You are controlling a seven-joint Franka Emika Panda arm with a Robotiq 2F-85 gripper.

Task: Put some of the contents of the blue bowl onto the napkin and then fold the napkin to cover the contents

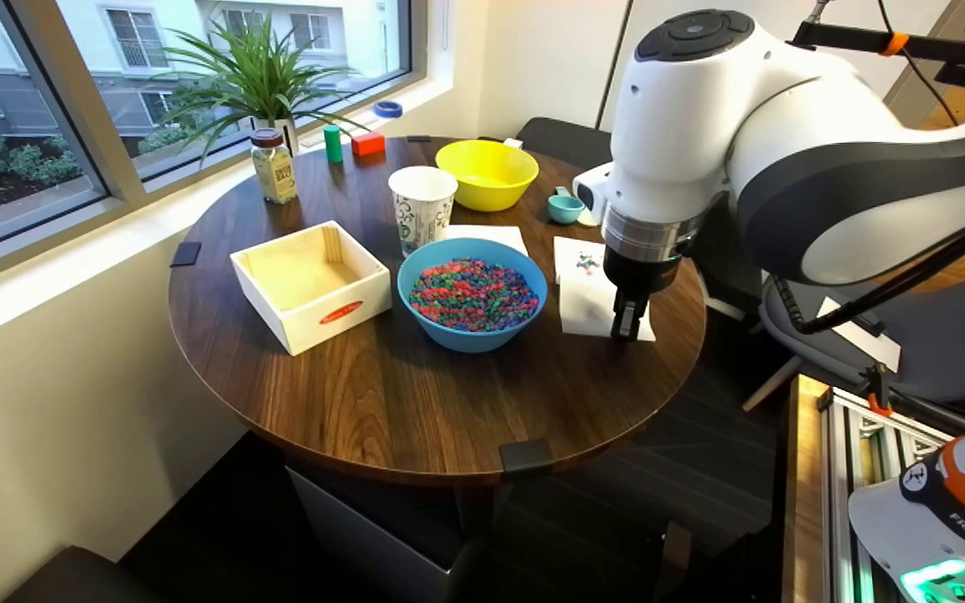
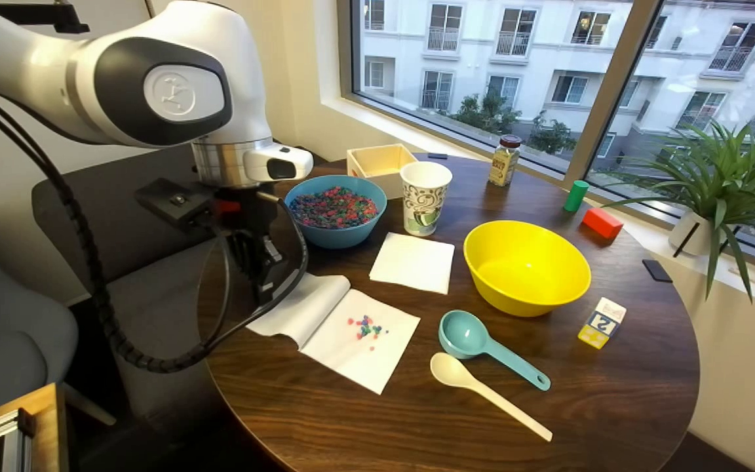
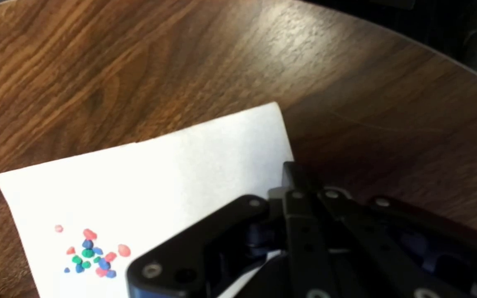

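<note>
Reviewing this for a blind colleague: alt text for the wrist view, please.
Black pincer, shut, at the edge of a white napkin on a wooden table; whether it grips is unclear. Small red, blue and green pieces lie on the napkin, lower left.

Contents (image 1: 474,293) in blue bowl (image 1: 472,340); some on creased napkin (image 2: 336,335)

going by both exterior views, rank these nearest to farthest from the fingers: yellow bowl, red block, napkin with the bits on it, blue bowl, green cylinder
1. Napkin: right at the fingers.
2. Blue bowl: beside the wooden box.
3. Yellow bowl: near the teal scoop.
4. Red block and green cylinder: too close to call, both near the potted plant.
</note>
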